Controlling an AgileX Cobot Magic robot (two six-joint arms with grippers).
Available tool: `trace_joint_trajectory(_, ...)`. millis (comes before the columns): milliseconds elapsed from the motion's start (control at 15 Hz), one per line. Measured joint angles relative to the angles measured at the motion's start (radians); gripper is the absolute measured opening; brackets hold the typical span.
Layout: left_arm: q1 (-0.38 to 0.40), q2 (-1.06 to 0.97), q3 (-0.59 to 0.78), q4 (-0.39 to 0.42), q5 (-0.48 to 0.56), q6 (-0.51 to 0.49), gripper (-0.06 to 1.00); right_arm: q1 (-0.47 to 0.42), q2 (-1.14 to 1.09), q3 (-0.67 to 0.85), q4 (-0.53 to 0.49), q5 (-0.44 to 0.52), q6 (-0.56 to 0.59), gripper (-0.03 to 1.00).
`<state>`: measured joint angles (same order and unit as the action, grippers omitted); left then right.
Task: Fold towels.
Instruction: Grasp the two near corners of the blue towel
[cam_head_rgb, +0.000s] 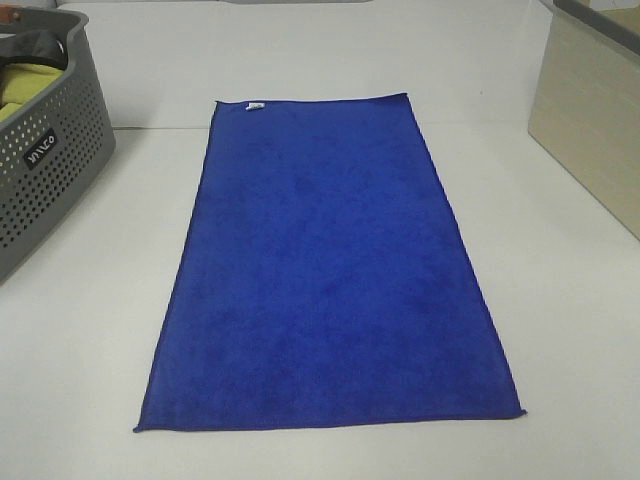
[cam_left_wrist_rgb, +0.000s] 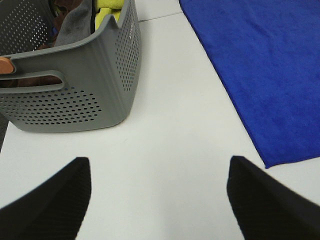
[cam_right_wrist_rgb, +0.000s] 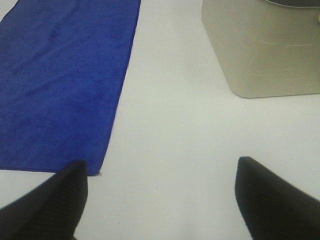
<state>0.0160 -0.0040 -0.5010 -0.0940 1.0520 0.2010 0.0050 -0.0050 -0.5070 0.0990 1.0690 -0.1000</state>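
A royal-blue towel (cam_head_rgb: 325, 275) lies flat and fully spread on the white table, its long side running from near to far, with a small white tag (cam_head_rgb: 256, 106) at its far left corner. Neither gripper shows in the exterior high view. In the left wrist view my left gripper (cam_left_wrist_rgb: 160, 200) stands open over bare table, the towel (cam_left_wrist_rgb: 265, 70) off to one side, its near corner close to one fingertip (cam_left_wrist_rgb: 260, 200). My right gripper (cam_right_wrist_rgb: 160, 200) is open too, with the towel's (cam_right_wrist_rgb: 60, 85) near corner just beside one fingertip (cam_right_wrist_rgb: 55, 200). Nothing is held.
A grey perforated basket (cam_head_rgb: 45, 150) with yellow and dark cloths in it stands at the left edge of the table, also the basket (cam_left_wrist_rgb: 80, 85) in the left wrist view. A beige bin (cam_head_rgb: 590, 110) stands at the right, the same bin (cam_right_wrist_rgb: 265, 50) in the right wrist view.
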Motion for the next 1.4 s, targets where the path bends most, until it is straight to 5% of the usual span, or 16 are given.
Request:
trace_joint_trajectory(867, 0.000, 0.000, -0.008, -0.017, -0.019, -0.006, 0.72, 0.000, 0.013, -0.004, 0.000, -0.006, 0.010, 0.76)
trace_joint_trajectory(1200, 0.000, 0.167, -0.010, -0.185, -0.271, -0.113, 0.72, 0.000, 0.291, -0.017, 0.001, -0.157, 0.091, 0.75)
trace_joint_trajectory(1400, 0.000, 0.390, 0.001, -0.307, -0.321, -0.124, 0.72, 0.020, 0.514, -0.017, 0.045, -0.210, 0.136, 0.74)
